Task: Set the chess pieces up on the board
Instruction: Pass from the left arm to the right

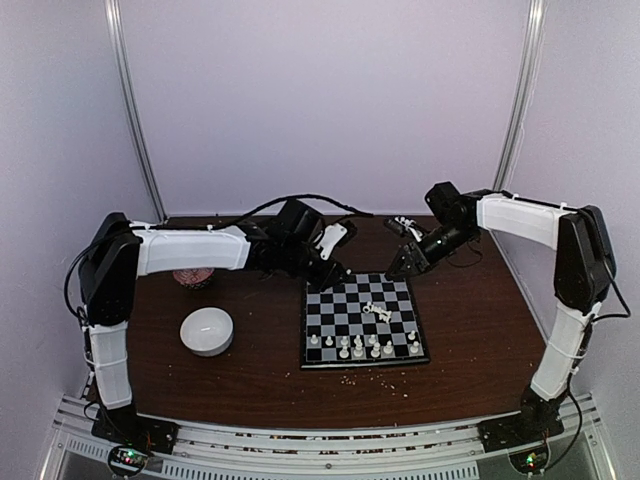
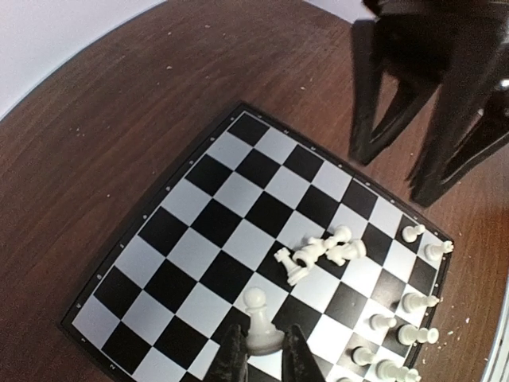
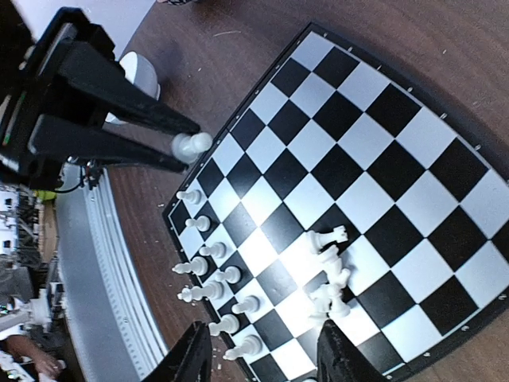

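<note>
Along the 6 o'clock edge of the board [image 1: 330, 308], roughly 9 white chess pieces [image 1: 358, 346] stand upright in 2 short ranks. They spread along nearly the whole edge, from near the 5 o'clock corner to near 7 o'clock.

Further in, just toward 3 o'clock of the centre, a heap [image 1: 378, 312] of toppled pieces lies tangled, their long axes flat on the squares. Their count and kinds are hard to make out.

At the 11 o'clock corner the left fingers [image 2: 232, 352] are pinched shut on the base of 1 pawn [image 2: 258, 320]. Its long axis runs on in line with them, head pointing away. I judge the open squares it needs lie toward 6 o'clock from there. Whether its base clears the board I cannot tell.

At the 1 o'clock corner the right fingers [image 3: 191, 354] stand partly open with nothing between them. The heap lies at about 7 o'clock from them, so the right arm is the nearer to it.

In the top view the pawn is a small white spot against the dark arm. A white bowl [image 1: 207, 330] sits on the bench [image 1: 250, 385] at 9 o'clock of the board.
</note>
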Motion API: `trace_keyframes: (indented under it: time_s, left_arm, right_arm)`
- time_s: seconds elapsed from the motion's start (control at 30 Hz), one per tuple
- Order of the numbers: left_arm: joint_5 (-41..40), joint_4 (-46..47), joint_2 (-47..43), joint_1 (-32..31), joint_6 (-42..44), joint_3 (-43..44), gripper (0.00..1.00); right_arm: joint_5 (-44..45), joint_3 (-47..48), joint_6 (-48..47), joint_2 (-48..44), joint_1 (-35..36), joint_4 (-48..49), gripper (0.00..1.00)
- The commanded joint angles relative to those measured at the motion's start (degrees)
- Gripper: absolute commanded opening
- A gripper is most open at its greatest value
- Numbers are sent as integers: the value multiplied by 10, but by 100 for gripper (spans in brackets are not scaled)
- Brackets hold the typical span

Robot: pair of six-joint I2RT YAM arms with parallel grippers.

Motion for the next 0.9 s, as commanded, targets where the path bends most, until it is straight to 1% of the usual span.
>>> trace_keyframes:
  time_s: [0.0,0.13,0.2,0.43,0.87]
  left_arm:
    - [18,64,-18,-21,25,-18,6]
    - [21,74,-24,-35,35,-18,6]
    - [20,78,-24,-40,40,-15,6]
    - [29,82,-19,-50,54,1,7]
    - [32,79,-7,-56,60,23,7]
  right_arm:
    - [-103,31,37,30,0,-49,47]
    - [-172,31,77,44,6,-28,47]
    - [-192,28,100,48,7,-9,48]
    - [-216,29,130,63,8,15,47]
    - [-261,22,131,80,13,16,41]
